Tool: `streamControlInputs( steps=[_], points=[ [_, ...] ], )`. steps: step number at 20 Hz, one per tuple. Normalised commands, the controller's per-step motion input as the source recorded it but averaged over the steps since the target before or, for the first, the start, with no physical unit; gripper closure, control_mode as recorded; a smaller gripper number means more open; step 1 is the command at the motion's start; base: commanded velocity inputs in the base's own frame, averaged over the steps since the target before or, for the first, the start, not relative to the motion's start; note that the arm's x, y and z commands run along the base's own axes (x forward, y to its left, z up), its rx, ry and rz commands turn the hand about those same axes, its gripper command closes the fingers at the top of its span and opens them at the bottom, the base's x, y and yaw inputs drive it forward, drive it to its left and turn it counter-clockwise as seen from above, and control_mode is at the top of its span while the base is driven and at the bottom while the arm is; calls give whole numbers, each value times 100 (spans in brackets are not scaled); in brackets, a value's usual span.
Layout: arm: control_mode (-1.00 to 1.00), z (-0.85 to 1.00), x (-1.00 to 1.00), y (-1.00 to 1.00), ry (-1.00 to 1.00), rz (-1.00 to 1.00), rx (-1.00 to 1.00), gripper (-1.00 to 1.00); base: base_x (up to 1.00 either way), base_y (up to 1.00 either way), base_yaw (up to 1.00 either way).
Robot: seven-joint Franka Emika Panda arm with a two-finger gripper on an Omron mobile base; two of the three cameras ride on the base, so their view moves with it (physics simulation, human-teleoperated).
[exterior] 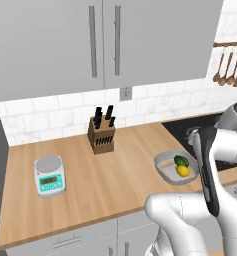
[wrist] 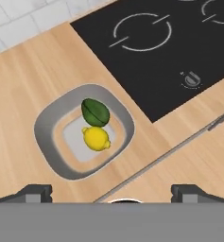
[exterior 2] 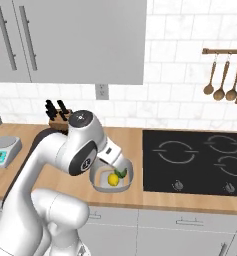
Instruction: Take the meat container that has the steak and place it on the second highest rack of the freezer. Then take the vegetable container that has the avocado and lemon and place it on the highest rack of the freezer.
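Vegetable container [wrist: 49, 124]: a shallow grey dish with rounded corners, sitting flat on the wooden worktop [exterior: 105, 175], near the front edge and just left of the black cooktop [exterior 2: 195, 160]. Nothing grips it.

Hand [wrist: 112, 191]: poised above the container, looking down on it. Both dark fingertips [wrist: 35, 193] stand at the far sides of the hand view, spread wide, nothing between them. Hand is open and empty.

Inside the dish: avocado [wrist: 95, 112], dark green, and lemon [wrist: 96, 138], bright yellow. The two lie touching, the avocado on the side toward the wall, the lemon toward the worktop's front edge. In the left base view both fruits [exterior: 181, 165] show clearly in the dish; in the right base view the lemon [exterior 2: 113, 179] is plain, while the avocado is partly covered by the white wrist.

Further out on the worktop: a wooden knife block [exterior: 101, 135] with dark handles, back near the tiled wall, well apart from the dish. A small kitchen scale [exterior: 50, 176] with a teal front stands to the left, closer to the front edge.

On the wall: a socket [exterior: 125, 93] above the knife block, grey upper cabinets [exterior: 90, 40] with long bar handles, and wooden spoons [exterior 2: 220, 80] hanging from a rail over the cooktop. Grey drawers [exterior 2: 190, 225] run below the worktop.
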Motion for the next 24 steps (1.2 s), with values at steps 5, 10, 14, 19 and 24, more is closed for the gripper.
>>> streamControlInputs(
  steps=[5,10,14,19,24],
  points=[
    [-100,-6,-1,-16,16,0,7,-100,0,0,0],
    [-100,-44,2,-10,5,0,7,-100,0,0,0],
    [-100,-45,8,-3,0,0,1,-100,0,0,0],
    [-100,-40,7,-18,0,0,1,-100,0,0,0],
    [-100,-20,15,-8,0,0,2,-100,0,0,0]
  ],
)
